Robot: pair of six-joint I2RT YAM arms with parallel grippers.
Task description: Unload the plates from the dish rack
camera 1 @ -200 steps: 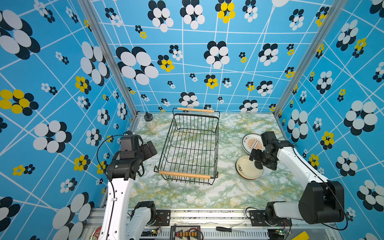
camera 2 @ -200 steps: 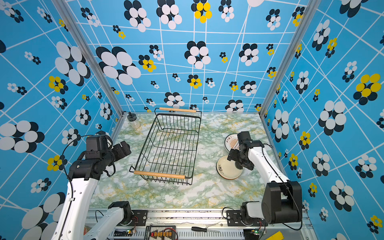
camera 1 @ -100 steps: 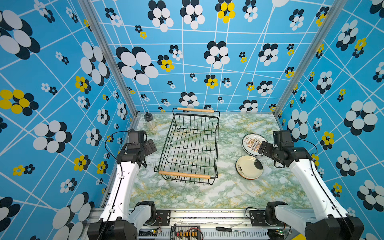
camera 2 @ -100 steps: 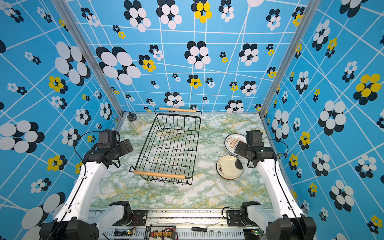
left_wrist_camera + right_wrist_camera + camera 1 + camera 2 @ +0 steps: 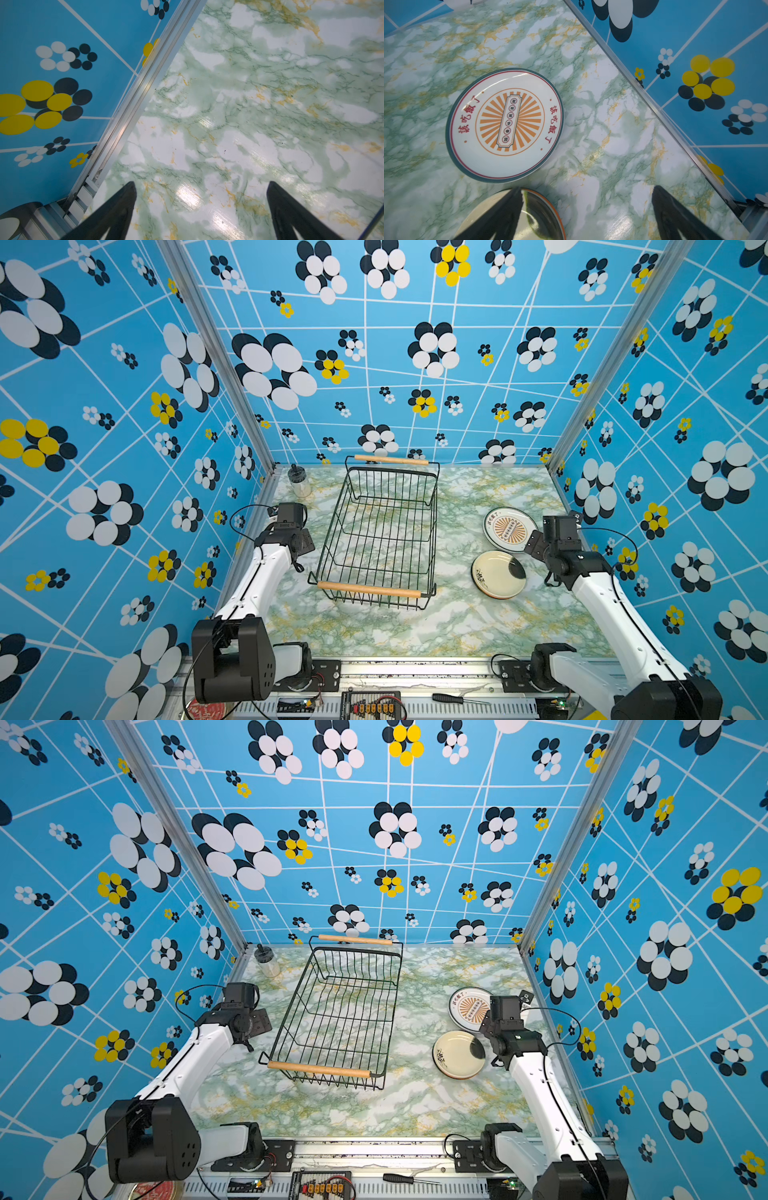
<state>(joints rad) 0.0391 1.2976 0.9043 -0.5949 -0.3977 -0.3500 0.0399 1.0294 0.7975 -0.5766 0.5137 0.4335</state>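
Dish rack (image 5: 370,589) mid-frame on bench (image 5: 374,630), both top views.
White printed plate (image 5: 505,526) and cream plate (image 5: 494,576) lie flat right of rack, just apart; left jaws and right jaws spread wide, pinching nothing.

**Left gripper (image 5: 200,185) near a table (image 5: 249,93) edge**

The gripper hangs over the green-and-white marbled surface, its two black fingers (image 5: 118,207) spread wide, with only tabletop showing between them. An aluminium rail (image 5: 141,93) borders the table's edge. Beyond it stands a blue wall (image 5: 108,27) printed with yellow, white and black flowers.
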